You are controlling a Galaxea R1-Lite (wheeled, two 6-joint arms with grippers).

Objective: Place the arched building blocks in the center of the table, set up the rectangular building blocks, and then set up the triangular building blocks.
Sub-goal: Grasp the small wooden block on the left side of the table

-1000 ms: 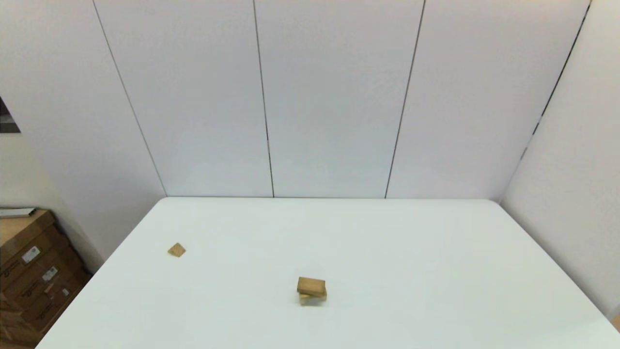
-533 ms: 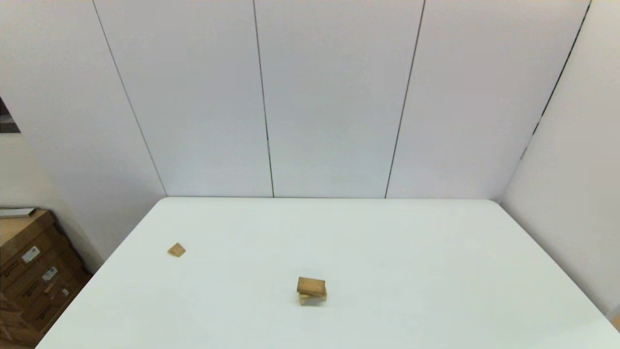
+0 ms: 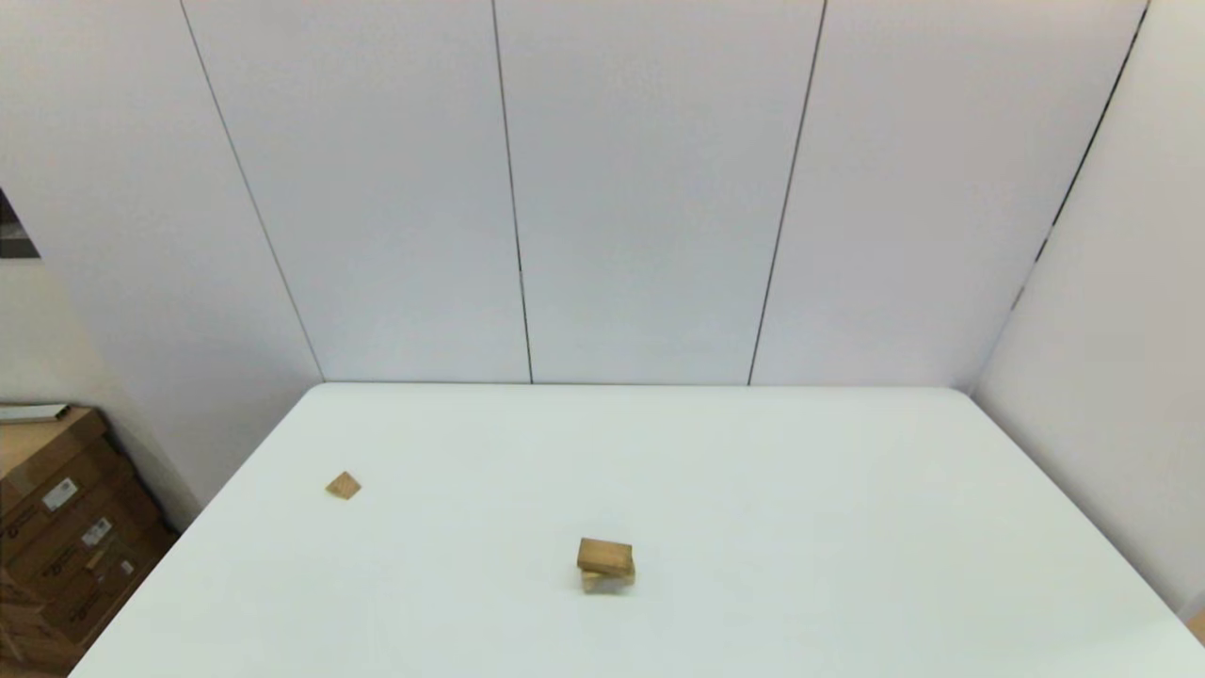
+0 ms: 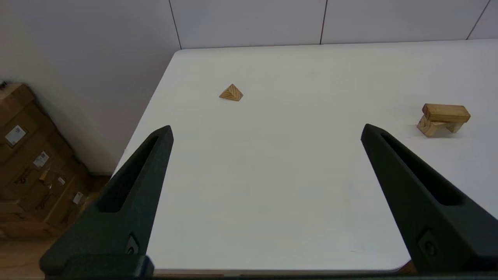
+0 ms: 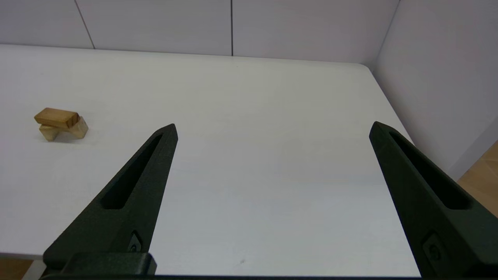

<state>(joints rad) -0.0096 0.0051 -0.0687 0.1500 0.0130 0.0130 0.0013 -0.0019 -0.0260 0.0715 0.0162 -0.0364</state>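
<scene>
Near the middle of the table (image 3: 753, 471), a little toward its near edge, we see the arched building block (image 3: 608, 581) standing on its two feet with the curved notch facing down. The rectangular building block (image 3: 604, 556) lies flat on top of it, turned slightly askew so that one end overhangs the arch. From the left wrist view the same stack shows clearly: the rectangular building block (image 4: 446, 112) rests across the arched building block (image 4: 433, 126), touching it, and the gap of the notch is open beneath. The right wrist view shows the pair from the other side, the bar (image 5: 56, 117) on the arch (image 5: 64, 132).

Well apart from the stack, toward the table's left edge and farther back, the triangular building block (image 3: 344, 485) sits alone on the white surface. In the left wrist view it (image 4: 231, 93) stands on a flat face with its point up, the wood grain visible on its sloping face.

Neither arm appears in the head view. We find the left gripper (image 4: 266, 130) held back over the near left part of the table, its jaws spread wide with nothing between them. The right gripper (image 5: 272, 128) is held back over the near right part of the table, its jaws likewise spread wide and gripping nothing.

Beyond the table's left edge, cardboard boxes (image 3: 56, 527) are stacked on the floor.
</scene>
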